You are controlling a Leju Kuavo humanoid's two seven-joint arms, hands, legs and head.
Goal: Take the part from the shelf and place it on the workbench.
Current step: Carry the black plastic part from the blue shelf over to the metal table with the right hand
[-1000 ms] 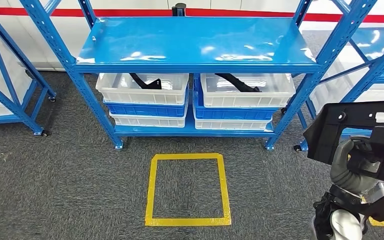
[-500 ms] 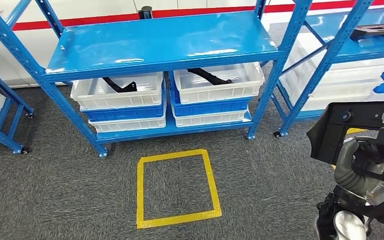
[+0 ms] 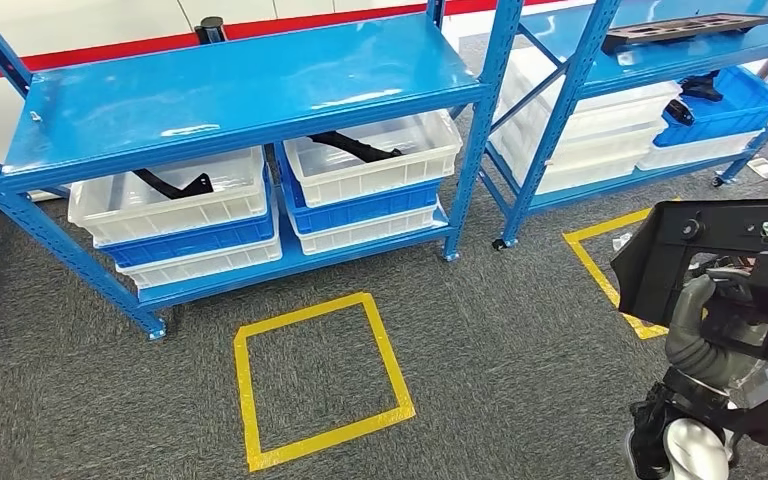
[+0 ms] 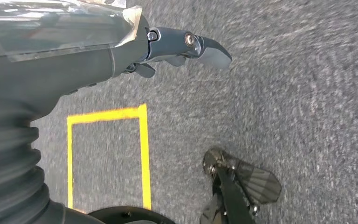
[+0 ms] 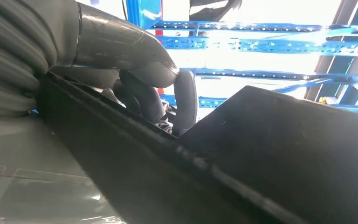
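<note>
Gripping a large black moulded plastic part (image 3: 705,250), the right hand (image 3: 705,335) sits at the head view's right edge, its grey fingers wrapped under the panel, which is held off the floor. Blue steel shelf rack (image 3: 230,90): 2 stacks of white and blue plastic crates (image 3: 370,180) on its lower level, dark parts lying in the top crates. Second blue rack (image 3: 660,50) to the right, a flat black part on its top shelf. Yellow tape square (image 3: 315,375) on grey carpet.

Left wrist view: left hand (image 4: 186,46) over carpet, dark fingers slightly apart, holding nothing.

Right wrist view: grey thumb (image 5: 184,100) pressed on the black part's edge.
</note>
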